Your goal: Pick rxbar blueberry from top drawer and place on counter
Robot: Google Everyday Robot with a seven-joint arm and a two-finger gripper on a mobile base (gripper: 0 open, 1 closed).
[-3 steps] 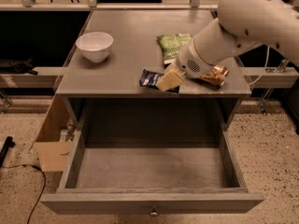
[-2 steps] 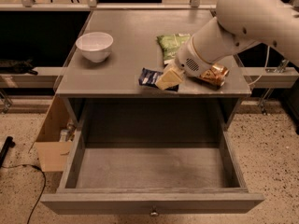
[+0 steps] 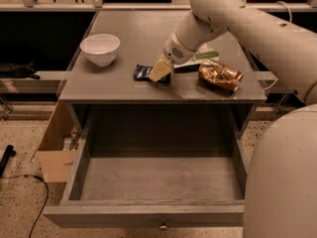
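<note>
The rxbar blueberry (image 3: 142, 72), a small navy wrapper, lies flat on the grey counter (image 3: 124, 26) near its front edge. My gripper (image 3: 159, 70) is at the bar's right end, low over the counter and touching or just above it. The white arm reaches in from the upper right. The top drawer (image 3: 143, 214) stands pulled open below the counter, with its knob (image 3: 162, 226) at the bottom. No item shows inside it.
A white bowl (image 3: 100, 48) stands on the counter's left. An orange-brown packet (image 3: 219, 74) lies to the right of the gripper. A green bag (image 3: 207, 53) is mostly hidden behind the arm. A cardboard box (image 3: 55, 155) sits on the floor at left. The arm's bulk fills the lower right.
My gripper has shifted left and slightly back over the counter, and the blue bar with it. The arm now covers more of the green bag and fills the lower right.
</note>
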